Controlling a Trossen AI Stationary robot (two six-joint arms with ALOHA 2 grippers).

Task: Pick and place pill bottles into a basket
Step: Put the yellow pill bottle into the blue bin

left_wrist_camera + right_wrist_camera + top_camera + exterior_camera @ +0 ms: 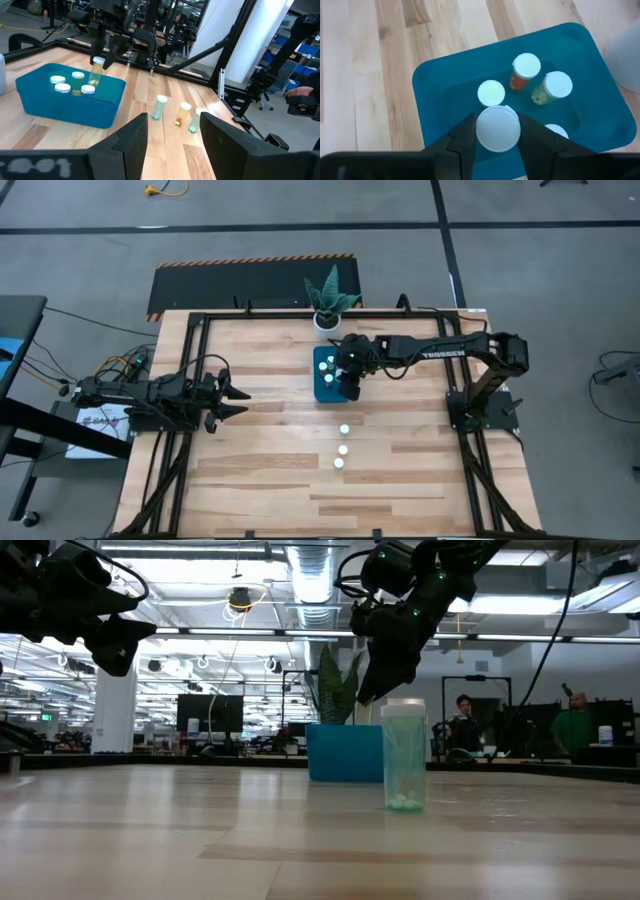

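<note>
Teal basket (445,85) partly hidden behind right end effector (497,131) clamping a pill bottle (498,127).

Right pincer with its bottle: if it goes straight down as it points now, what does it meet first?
Most likely the basket floor. The right pincer, shut on a pill bottle, hangs above it, beside standing bottles. Depth is unclear.

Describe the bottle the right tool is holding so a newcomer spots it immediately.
Find the teal basket near the plant pot at the table's far edge. Above it hangs the right tool, shut on one pill bottle. It alone is in the air; four stand in the basket, three on the wood.
</note>
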